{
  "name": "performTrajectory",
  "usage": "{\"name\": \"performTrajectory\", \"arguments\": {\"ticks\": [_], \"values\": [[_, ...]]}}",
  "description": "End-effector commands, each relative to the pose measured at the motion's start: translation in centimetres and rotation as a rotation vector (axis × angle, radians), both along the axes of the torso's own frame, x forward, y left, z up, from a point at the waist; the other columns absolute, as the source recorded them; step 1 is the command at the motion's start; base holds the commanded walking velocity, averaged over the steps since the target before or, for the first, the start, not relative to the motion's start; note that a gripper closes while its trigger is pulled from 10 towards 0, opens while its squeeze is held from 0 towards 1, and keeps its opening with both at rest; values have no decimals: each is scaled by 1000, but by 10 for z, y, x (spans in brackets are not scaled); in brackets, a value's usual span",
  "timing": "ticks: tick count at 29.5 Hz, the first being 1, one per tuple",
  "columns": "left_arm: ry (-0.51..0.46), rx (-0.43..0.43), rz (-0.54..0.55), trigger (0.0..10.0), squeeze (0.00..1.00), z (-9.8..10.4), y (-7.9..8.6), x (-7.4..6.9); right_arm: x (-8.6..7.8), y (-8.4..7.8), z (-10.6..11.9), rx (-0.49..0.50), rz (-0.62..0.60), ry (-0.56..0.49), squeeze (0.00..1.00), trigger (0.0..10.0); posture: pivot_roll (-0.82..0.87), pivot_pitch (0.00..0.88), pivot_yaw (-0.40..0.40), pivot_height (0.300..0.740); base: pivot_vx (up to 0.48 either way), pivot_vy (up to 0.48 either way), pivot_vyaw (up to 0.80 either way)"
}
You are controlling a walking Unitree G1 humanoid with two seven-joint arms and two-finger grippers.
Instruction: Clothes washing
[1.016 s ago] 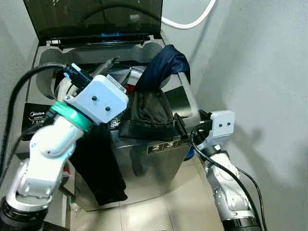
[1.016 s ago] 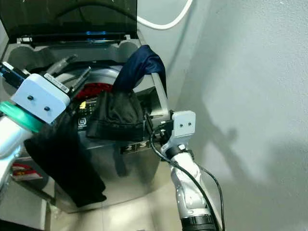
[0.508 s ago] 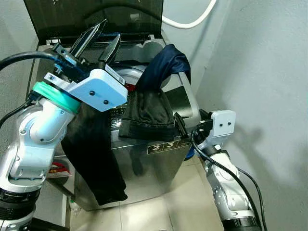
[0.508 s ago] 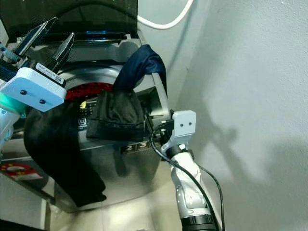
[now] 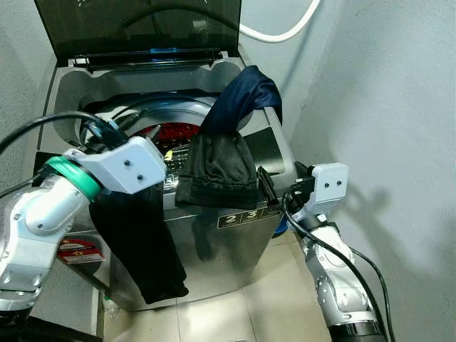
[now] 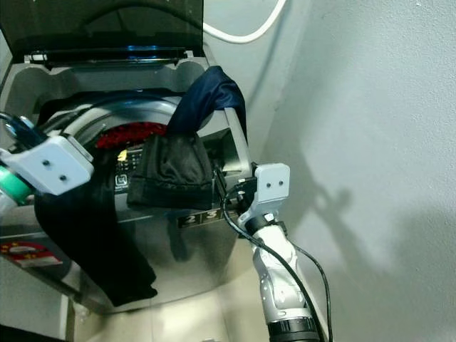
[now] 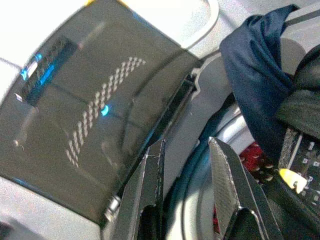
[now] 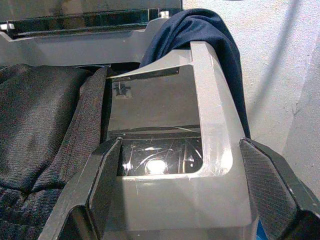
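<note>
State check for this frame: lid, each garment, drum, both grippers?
Lid: raised.
Drum: holds red clothing.
Navy garment: draped over the washer's right rim.
Black garment: hangs over the control panel.
Dark trousers: hang down the front.
Left gripper: open, empty.
Right gripper: open, empty.

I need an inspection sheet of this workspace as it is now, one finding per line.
Surface: washing machine, lid raised.
Job's things: navy garment over the right rim; black garment on the front panel; black cloth hanging down the front; red item in the drum.
Clutter: nothing seen.
Grippers: left tool open, empty, over the drum; right tool open at the machine's right front corner.
Cables: black cable on left arm; white hose behind.
Surroundings: grey wall, tiled floor.
</note>
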State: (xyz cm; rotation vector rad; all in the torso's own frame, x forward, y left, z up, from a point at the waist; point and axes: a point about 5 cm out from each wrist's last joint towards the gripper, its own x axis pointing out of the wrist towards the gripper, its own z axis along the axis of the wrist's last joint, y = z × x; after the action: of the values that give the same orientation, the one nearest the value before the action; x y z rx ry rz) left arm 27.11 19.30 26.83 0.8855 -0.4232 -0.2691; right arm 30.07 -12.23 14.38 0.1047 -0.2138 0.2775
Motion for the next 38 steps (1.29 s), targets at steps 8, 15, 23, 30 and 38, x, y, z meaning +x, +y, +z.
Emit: {"name": "performTrajectory", "arguments": {"ticks": [8, 15, 23, 30, 38], "values": [[390, -254, -251, 10000, 0, -27, -13, -18, -1, 3, -7, -11, 19, 37, 0, 10000, 88, 27, 6, 740, 0, 0, 0], [518, -181, -402, 10000, 0, -26, -16, -36, -1, 3, -7, -11, 19, 38, 0, 10000, 91, 33, 4, 740, 0, 0, 0], [572, 42, -310, 10000, 0, -35, -3, -36, -1, 3, -7, -12, 22, 39, 0, 10000, 95, 35, 1, 740, 0, 0, 0], [503, 70, -363, 10000, 0, -25, -7, -15, 0, 3, -6, -13, 23, 37, 0, 10000, 88, 36, -6, 740, 0, 0, 0], [573, 85, -456, 10000, 0, -30, -16, -11, 0, 3, -5, -15, 18, 33, 0, 10000, 80, 37, -5, 740, 0, 0, 0]]}}
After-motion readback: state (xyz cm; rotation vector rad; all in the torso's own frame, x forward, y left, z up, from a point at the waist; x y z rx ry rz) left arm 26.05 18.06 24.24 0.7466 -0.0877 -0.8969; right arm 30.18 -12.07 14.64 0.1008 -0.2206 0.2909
